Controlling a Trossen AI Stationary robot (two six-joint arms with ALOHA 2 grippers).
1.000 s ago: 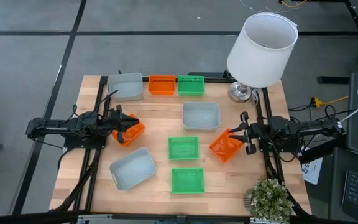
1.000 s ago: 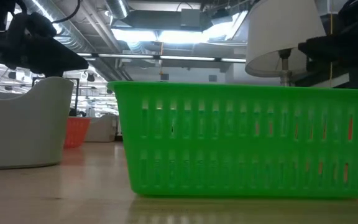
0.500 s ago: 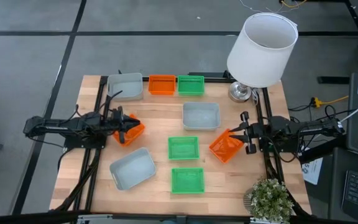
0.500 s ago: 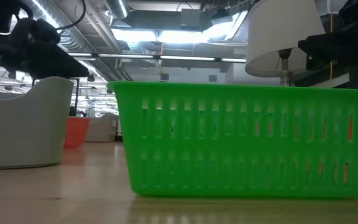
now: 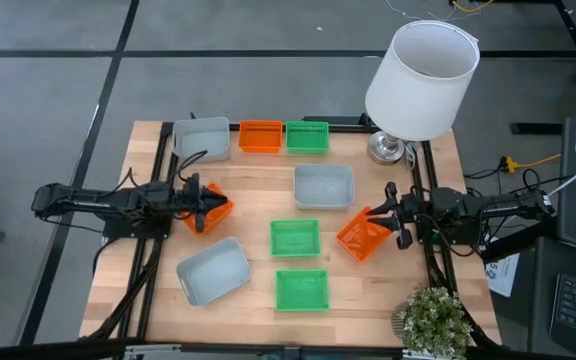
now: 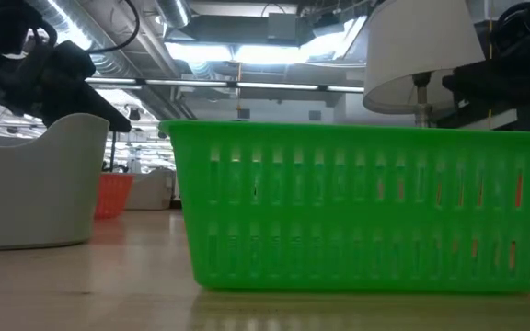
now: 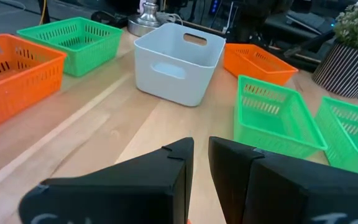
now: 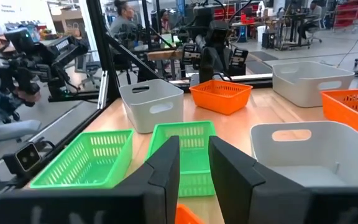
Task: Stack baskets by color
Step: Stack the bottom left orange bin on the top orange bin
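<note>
No basket is held. My left gripper [image 5: 200, 208] is nearly shut, empty, above one orange basket [image 5: 215, 209] at the table's left. My right gripper [image 5: 380, 219] is slightly open, empty, above the other orange basket [image 5: 360, 238] at the right. A grey basket [image 5: 202, 138], a third orange basket [image 5: 260, 135] and a green basket [image 5: 307, 136] stand in a row on their bottoms along the far edge. A second grey basket [image 5: 323, 186], two green baskets [image 5: 295, 238] [image 5: 301, 289] and a third grey basket [image 5: 213, 270] stand on the middle and near part of the table. My left gripper's two fingers hover over the orange basket; only a sliver of orange [image 7: 188, 221] shows between them. The fingers come level from the table's left. The basket [image 8: 221, 94] is on the table. My right gripper's two fingers hover over the other orange basket; a bit of orange [image 8: 188, 214] shows below them. The fingers come level from the table's right. The basket [image 7: 257, 62] sits flat on the table.
A lamp with a large white shade [image 5: 421, 78] stands at the far right corner, a potted plant [image 5: 433, 320] at the near right corner. In the low view a green basket [image 6: 366, 207] fills the foreground. People show in the room beyond [image 8: 124, 18].
My left gripper has sunk a little and tipped forward over the orange basket, which now shows less from under the fingers. My right gripper has rolled slightly about its own pointing line and stayed in place.
</note>
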